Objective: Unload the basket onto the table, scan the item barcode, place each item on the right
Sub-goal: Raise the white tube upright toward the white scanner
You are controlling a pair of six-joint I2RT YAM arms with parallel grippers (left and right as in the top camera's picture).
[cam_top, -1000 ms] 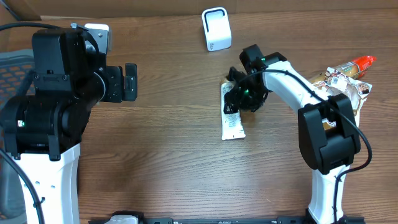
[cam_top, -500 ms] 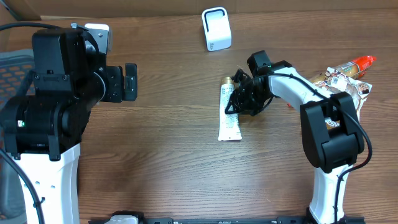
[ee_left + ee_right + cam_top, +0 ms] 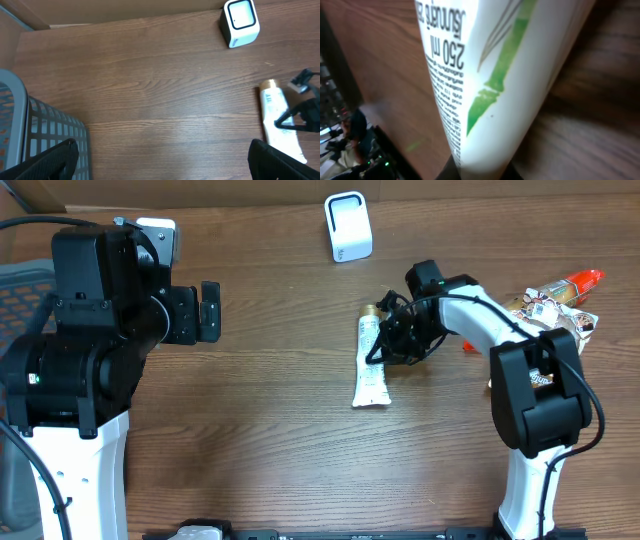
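Lying on a brown wood table (image 3: pixel 270 430), tube (image 3: pixel 369 375) pinched by right fingers (image 3: pixel 388 340), left fingers (image 3: pixel 282 162) spread wide

Brown wood-grain table (image 3: pixel 270 430); cardboard wall (image 3: pixel 200 190) behind.

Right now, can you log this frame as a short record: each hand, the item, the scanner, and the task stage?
left hand: open, empty, on the left side
right hand: shut on tube
tube: white, gold cap, lying on the table, cap end toward scanner
scanner: white, at the far edge, apart from tube
basket: grey, at the left
other items: pile at the right edge
stage: tube gripped, not yet brought to scanner
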